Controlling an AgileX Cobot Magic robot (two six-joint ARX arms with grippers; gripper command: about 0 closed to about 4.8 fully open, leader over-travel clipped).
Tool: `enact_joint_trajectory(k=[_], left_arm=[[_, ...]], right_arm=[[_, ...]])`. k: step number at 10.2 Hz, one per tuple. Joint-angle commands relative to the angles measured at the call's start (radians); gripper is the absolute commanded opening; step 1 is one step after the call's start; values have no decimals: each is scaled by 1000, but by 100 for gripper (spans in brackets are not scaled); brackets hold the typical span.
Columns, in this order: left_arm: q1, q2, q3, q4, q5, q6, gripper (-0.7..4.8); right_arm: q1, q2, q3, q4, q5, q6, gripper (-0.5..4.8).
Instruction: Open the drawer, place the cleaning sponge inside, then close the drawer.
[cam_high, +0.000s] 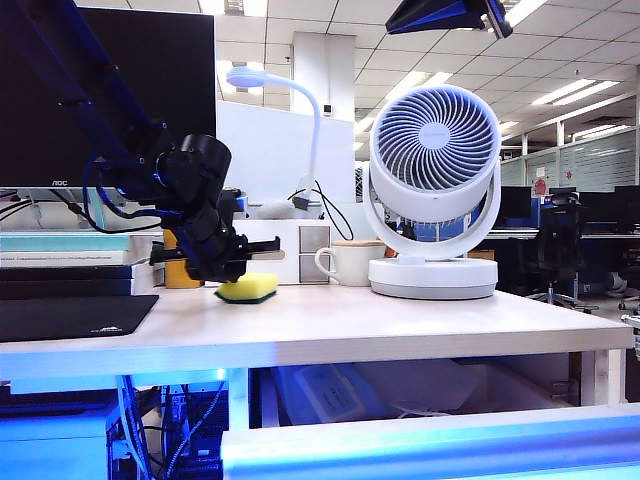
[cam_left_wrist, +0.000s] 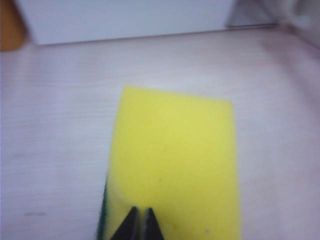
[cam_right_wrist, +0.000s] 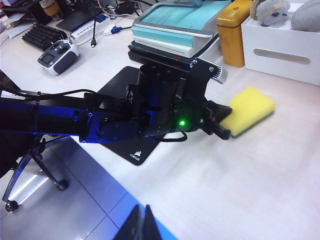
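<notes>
I see the sponge (cam_high: 248, 288) lying flat on the desk (cam_high: 400, 320), yellow foam up, green layer underneath, its long axis running from the left gripper (cam_left_wrist: 139, 222) away toward the white organizer box (cam_right_wrist: 285, 52). The left gripper sits at the sponge's near-left end, its fingers (cam_left_wrist: 131, 225) closed on the foam's edge, pinching it. The right gripper (cam_right_wrist: 140, 225) hangs well apart above the drawer (cam_high: 430, 445), fingers pressed together, holding nothing.
</notes>
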Motion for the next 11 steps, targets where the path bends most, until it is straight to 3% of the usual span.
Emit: enact_joint_trajectory(k=[1,3,4,5,6,9,10,11], left_arm=[[1,-34,3,-24,137,26,21],[1,-135,3,-95,427,34,20],[1,-181,3,-188,581,35,20],[1,-188,3,-205,616,34,20],[-9,-211,4,-324,812,61,16],[-87,-214,4,-495,862,172,15],[-195,-214,4,-582,861,265,-3],[-230,-214,3,-613,861,294,-6]], right_arm=[[1,-6,7,14,-5,-5,-1],[1,-7,8,18,35,-3,-1],[1,-7,8,17,108,-3,-1],[0,-7,8,17,117,-3,-1],[-6,-8,9,17,137,-3,-1],[-13,-12,13,17,154,-3,-1],[-27,-28,14,24,155,2,-1],[-31,-46,14,21,155,11,-1]])
